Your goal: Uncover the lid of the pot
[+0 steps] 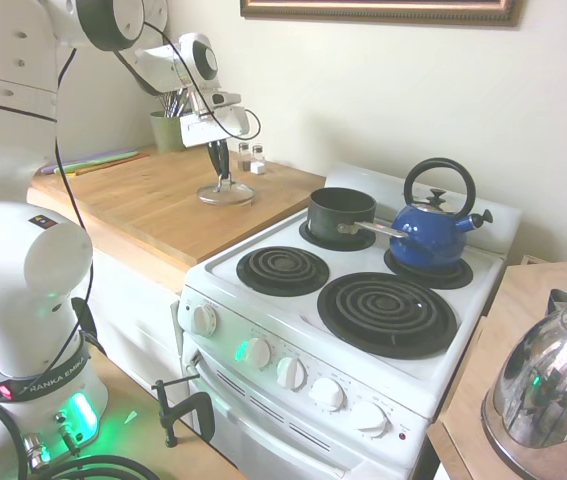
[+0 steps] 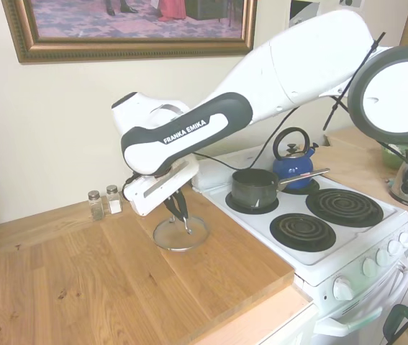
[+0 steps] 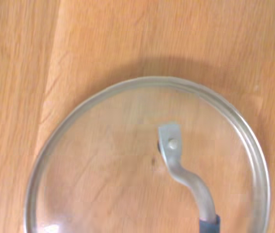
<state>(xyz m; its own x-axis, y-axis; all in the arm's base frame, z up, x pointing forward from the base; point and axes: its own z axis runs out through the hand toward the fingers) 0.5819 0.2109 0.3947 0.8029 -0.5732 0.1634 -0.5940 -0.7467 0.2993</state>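
Wooden counter [image 2: 117, 287]: end effector [image 2: 181, 215] grips lid [image 2: 180, 235] handle.

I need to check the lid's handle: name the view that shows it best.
The wrist view: the lid fills the frame, its loop handle sharp. Both exterior views show the lid small on the wooden counter, the gripper partly hiding the handle.

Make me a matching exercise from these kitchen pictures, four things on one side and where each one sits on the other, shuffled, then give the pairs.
Things:
1. lid
2. pot
3. blue kettle
4. steel kettle

Places:
A. back right burner of the stove
B. wooden counter on the far side of the stove from the arm
C. wooden counter, under the gripper
D. back left burner, uncovered

Pairs: 1-C, 2-D, 3-A, 4-B
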